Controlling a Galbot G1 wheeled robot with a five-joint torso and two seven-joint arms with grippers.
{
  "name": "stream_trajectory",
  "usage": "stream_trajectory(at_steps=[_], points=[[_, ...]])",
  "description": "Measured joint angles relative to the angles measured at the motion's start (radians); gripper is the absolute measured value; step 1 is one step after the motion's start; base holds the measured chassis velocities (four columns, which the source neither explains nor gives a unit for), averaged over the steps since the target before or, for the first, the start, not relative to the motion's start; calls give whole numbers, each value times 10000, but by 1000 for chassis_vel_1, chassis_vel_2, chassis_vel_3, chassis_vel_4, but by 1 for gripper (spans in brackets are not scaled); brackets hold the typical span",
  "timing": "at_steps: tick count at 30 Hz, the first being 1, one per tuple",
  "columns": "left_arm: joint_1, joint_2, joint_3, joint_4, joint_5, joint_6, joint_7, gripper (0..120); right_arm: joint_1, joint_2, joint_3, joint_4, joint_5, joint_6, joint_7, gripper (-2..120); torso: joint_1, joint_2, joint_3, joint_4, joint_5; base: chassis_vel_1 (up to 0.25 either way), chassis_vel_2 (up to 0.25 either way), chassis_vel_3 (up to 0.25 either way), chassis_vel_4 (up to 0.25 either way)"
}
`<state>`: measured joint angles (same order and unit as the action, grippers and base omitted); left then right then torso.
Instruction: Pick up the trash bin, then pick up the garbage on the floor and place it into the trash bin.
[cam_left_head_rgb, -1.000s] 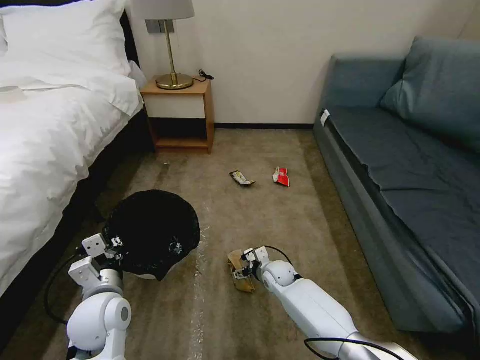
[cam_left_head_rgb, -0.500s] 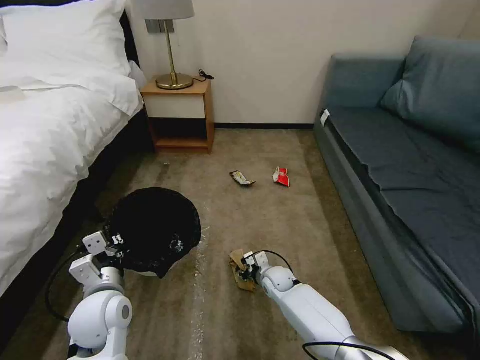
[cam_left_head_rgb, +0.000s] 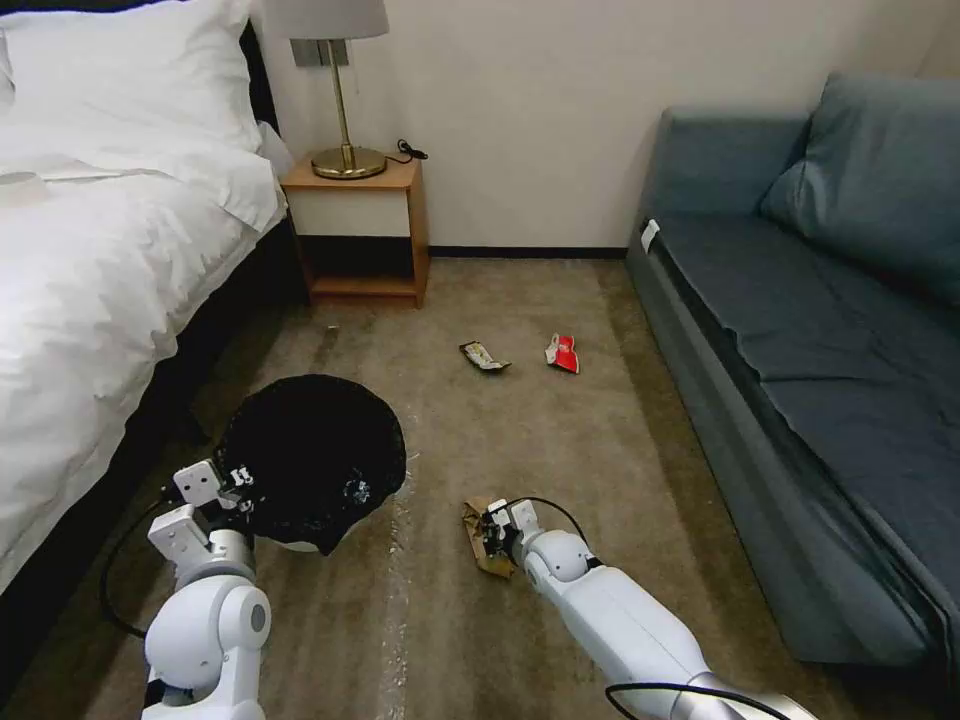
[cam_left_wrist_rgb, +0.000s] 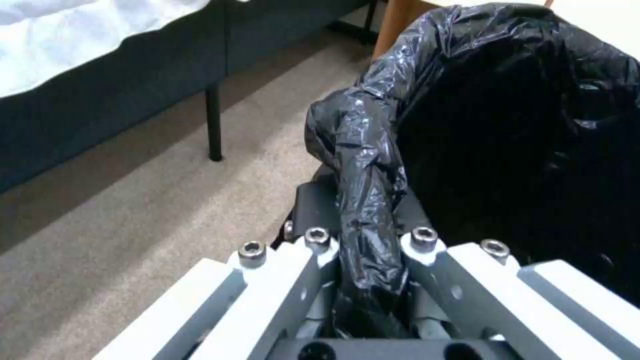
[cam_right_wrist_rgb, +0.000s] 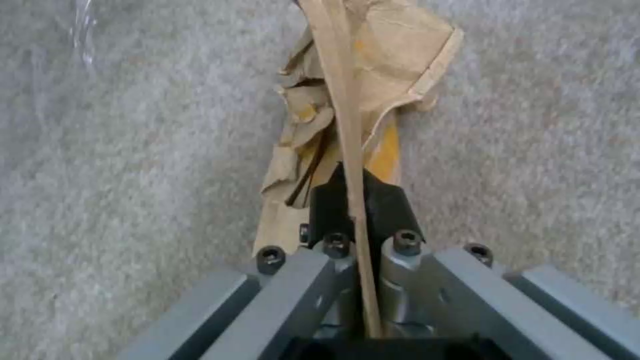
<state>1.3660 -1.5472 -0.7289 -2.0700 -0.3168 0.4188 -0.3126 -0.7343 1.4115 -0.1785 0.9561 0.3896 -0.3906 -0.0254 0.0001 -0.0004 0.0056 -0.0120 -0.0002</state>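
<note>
Low in the frame's middle, the right gripper (cam_left_head_rgb: 491, 533) has its jaws pinching the paper bag (cam_left_head_rgb: 478, 537) edge-on just above the floor (cam_left_head_rgb: 560, 440). The trash bin (cam_left_head_rgb: 312, 458) sits to its left, rim clamped by the left gripper (cam_left_head_rgb: 232, 487).

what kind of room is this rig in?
Likely a hotel-style bedroom: a bed with white linen, a wooden nightstand carrying a brass lamp, and a grey-blue sofa on the carpet.
</note>
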Motion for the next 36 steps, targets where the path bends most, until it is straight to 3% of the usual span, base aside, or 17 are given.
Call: stream_trajectory(at_steps=[12, 16, 22, 24, 27, 31, 36], points=[[-159, 68, 88, 148, 2, 12, -58, 4, -41, -94, 1042, 727, 101, 527, 700, 0, 0, -1, 1, 0, 2, 0, 0, 0, 0], [-220, 95, 195, 225, -61, 8, -50, 4, 258, -256, 1737, 2239, 546, 853, 1693, 0, 0, -1, 0, -1, 0, 0, 0, 0, 0], [-312, 96, 283, 359, -85, -35, -39, 4, 524, -258, 1740, 3441, 775, 1352, 2768, 0, 0, 0, 0, 0, 0, 0, 0, 0, 0], [-390, 88, 350, 462, -104, -68, -19, 4, 607, -263, 1473, 4676, 912, 1554, 3180, 0, 0, 0, 0, 0, 0, 0, 0, 0, 0], [-412, 89, 357, 481, -113, -71, -16, 4, 620, -271, 1336, 5033, 951, 1608, 3259, 0, 0, 0, 1, 0, 0, 0, 0, 0, 0], [-450, 117, 352, 535, -131, -78, -13, 4, 625, -291, 305, 7035, 1315, 1713, 3866, 0, 0, -1, 0, 1, 0, 0, 0, 0, 0], [-456, 129, 351, 536, -130, -79, -12, 4, 633, -287, -439, 8096, 1568, 1640, 4363, 0, 0, -1, 0, 1, -1, 0, 0, 0, 0]])
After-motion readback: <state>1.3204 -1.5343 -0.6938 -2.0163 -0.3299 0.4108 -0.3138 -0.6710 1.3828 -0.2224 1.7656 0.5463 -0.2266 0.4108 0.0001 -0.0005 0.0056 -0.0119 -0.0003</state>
